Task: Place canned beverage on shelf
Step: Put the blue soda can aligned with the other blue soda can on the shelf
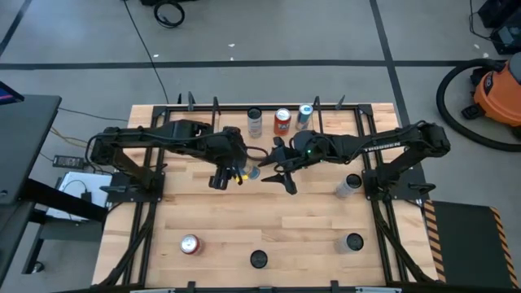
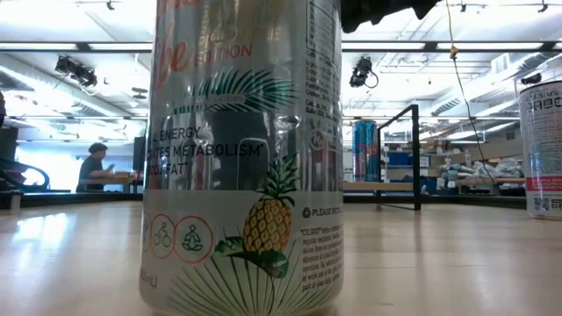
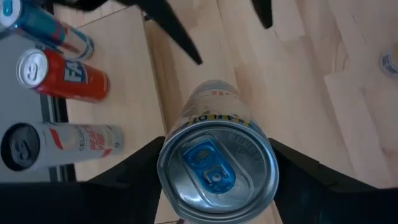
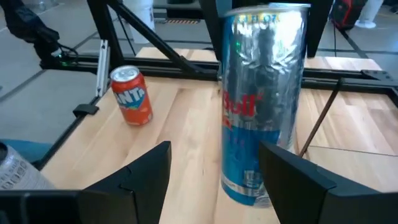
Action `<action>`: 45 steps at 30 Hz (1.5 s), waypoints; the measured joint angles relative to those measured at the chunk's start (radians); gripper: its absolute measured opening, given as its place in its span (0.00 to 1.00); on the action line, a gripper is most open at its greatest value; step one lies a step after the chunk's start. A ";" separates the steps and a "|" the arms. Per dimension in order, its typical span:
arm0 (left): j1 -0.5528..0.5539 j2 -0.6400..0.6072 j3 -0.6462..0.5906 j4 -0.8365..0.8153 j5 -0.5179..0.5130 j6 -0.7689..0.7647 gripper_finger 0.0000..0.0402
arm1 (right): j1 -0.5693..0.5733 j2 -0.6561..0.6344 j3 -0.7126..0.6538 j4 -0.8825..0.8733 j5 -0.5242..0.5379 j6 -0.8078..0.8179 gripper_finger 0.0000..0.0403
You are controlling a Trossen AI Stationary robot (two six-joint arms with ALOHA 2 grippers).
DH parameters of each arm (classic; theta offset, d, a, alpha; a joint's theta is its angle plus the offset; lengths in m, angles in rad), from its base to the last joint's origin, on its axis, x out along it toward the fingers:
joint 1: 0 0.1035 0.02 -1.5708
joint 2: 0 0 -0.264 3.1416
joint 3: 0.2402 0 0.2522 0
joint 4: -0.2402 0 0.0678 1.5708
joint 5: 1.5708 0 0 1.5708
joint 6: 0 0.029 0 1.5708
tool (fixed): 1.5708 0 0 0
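Note:
A silver and blue canned beverage (image 3: 214, 168) is in my left gripper (image 1: 244, 172), which is shut on it over the middle of the table. My right gripper (image 1: 278, 171) stands open just to the can's right. Its fingers (image 4: 149, 171) lie level, pointing at the can (image 4: 261, 106), one on each side and short of it. The shelf (image 1: 269, 110), black rods around a wood board, stands at the far edge. On it stand a white can (image 1: 255, 122), an orange can (image 1: 282, 120) and a blue can (image 1: 304, 115). My left gripper pinches the can's upper wall just under the top rim (image 3: 165, 152) between its two fingers, one on each side. The fingers come from above, slanting down. The can hangs nearly upright below them, top up, and its base (image 4: 249, 193) looks clear of the table.
A red-topped can (image 1: 190, 244) and two dark-topped cans (image 1: 258, 259) (image 1: 353, 242) stand near the front edge. One of them, with a pineapple print (image 2: 241, 158), fills the low view. A pale can (image 1: 348, 185) stands by the right arm's base.

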 joint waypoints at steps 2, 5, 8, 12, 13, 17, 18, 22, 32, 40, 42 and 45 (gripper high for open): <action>0.000 0.000 0.000 0.005 -0.001 0.032 0.60 | -0.007 0.001 -0.001 0.000 0.000 -0.004 0.61; 0.000 0.000 0.000 0.028 0.000 0.079 0.60 | -0.017 0.001 -0.001 0.018 0.000 -0.004 0.61; 0.000 0.000 0.000 0.072 0.000 0.126 0.60 | -0.025 0.000 -0.001 0.032 0.000 -0.004 0.61; 0.000 0.000 0.000 0.084 0.000 0.186 0.60 | -0.033 0.000 -0.001 0.033 -0.001 -0.004 0.61; 0.000 0.000 0.000 0.087 0.000 0.200 0.60 | -0.036 0.000 -0.001 0.033 -0.001 -0.004 0.61; 0.000 0.000 -0.001 0.103 -0.001 0.230 0.60 | -0.047 -0.001 -0.001 0.027 -0.026 -0.004 0.61; 0.000 0.000 -0.001 0.110 0.000 0.232 0.60 | -0.048 -0.002 -0.001 0.027 -0.028 -0.004 0.61; 0.000 0.000 -0.002 0.148 0.004 0.236 0.60 | -0.048 -0.003 0.000 0.026 -0.026 -0.004 0.61; 0.000 0.001 -0.001 0.164 0.001 0.205 0.60 | -0.046 0.000 -0.003 0.075 -0.020 -0.021 0.61; 0.001 0.006 -0.001 0.180 0.004 0.203 0.59 | -0.046 0.023 0.001 0.112 0.026 -0.069 0.61; 0.000 0.006 -0.001 0.172 0.004 0.197 0.59 | -0.047 0.033 0.002 0.124 0.007 -0.092 0.61; 0.000 0.007 -0.002 0.177 0.008 0.196 0.59 | -0.044 0.032 0.002 0.116 -0.003 -0.109 0.61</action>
